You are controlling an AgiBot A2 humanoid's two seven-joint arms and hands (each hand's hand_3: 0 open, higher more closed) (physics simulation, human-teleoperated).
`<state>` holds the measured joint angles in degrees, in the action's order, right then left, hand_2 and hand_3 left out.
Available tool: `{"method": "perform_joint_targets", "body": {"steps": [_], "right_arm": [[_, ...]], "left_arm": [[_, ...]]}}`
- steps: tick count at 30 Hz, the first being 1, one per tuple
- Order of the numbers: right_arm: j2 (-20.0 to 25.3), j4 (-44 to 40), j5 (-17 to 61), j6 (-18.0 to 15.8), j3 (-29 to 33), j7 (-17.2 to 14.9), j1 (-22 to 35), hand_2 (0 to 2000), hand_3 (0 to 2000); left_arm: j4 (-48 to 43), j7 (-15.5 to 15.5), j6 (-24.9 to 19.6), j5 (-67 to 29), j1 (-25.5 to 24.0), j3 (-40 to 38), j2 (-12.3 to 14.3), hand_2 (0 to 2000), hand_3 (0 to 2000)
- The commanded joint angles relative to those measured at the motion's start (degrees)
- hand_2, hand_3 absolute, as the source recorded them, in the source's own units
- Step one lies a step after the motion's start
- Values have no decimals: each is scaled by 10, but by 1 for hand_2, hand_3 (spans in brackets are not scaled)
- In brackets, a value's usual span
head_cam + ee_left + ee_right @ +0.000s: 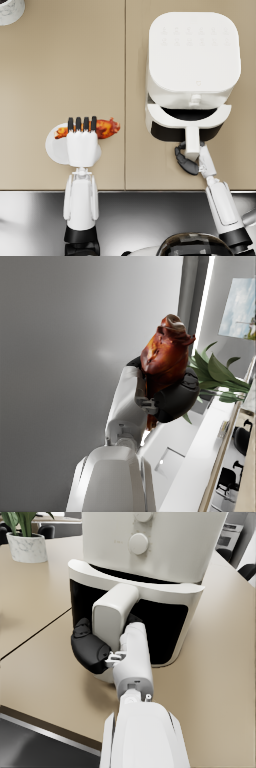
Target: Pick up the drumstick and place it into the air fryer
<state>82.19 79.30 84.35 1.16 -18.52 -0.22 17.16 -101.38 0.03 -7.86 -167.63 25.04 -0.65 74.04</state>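
So right now I've got the drumstick (95, 128) in my left hand (82, 145), fingers wrapped over its middle, sitting over the white plate (52, 147), which lies well to the left of the air fryer (192, 60). I can't tell from the head view whether it's lifted clear of the plate or only just off it. The left wrist view shows the dark hand cupped around the meat with most of the drumstick sticking out past the fingers, so the grip looks solid enough.

My right hand (189, 159) is clamped on the drawer handle (192, 137), and the drawer (187, 120) is only pulled out a little, with just a dark crescent of basket showing in front of the fryer body.

If I'm doing this step properly, I'd say the drawer needs to come out further before I bring the drumstick across, otherwise there's no room to drop it in. I'd also raise it well above the drawer rim before moving toward the fryer.

Orientation: the long axis runs side to side, parallel to the fryer's front. The fat end points toward the fryer and the thin bone end points away from it, still over the plate.
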Motion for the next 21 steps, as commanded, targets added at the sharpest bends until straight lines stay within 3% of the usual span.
{"method": "perform_joint_targets", "body": {"steps": [1,10,14,21], "right_arm": [[-12,72,0,-17,-42,1,-12,2000,2000],[-88,182,1,-58,-112,13,-64,2000,2000],[-121,235,1,-107,-134,17,-82,2000,2000],[-173,310,1,-115,-178,15,-111,2000,2000]], "left_arm": [[-9,0,-1,25,17,9,3,2000,2000],[-17,0,-4,232,80,84,32,2000,2000],[-10,0,-5,256,99,101,45,2000,2000],[8,0,-6,264,139,175,78,2000,2000]]}}
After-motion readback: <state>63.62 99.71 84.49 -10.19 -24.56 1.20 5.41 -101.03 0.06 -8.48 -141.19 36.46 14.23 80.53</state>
